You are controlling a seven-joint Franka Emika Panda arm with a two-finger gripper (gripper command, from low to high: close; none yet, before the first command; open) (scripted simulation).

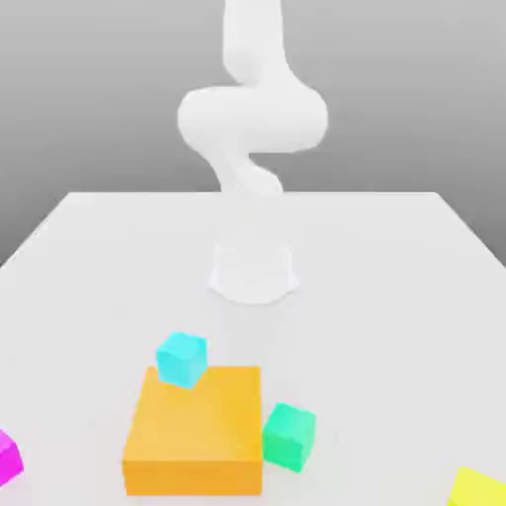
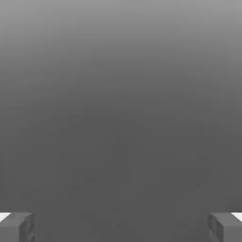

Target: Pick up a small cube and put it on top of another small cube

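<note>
Magenta small cube (image 1: 8, 459) sits at the lower left edge of the exterior frame, well apart from the orange block (image 1: 196, 431) bearing a cyan cube (image 1: 182, 359). Beside it rests a green cube (image 1: 289, 436). Gripper (image 2: 121, 226) fingers (image 2: 16, 227) are spread wide, holding nothing.

You are looking at a simulated test scene, not a real room: a plain white table (image 1: 89, 257) sits against a featureless grey gradient backdrop with no walls or furniture. Flat-shaded blocks near the table's front edge, like the orange block (image 1: 198, 430) and cyan cube (image 1: 182, 358), and the smooth white arm (image 1: 252, 128) look rendered.
</note>
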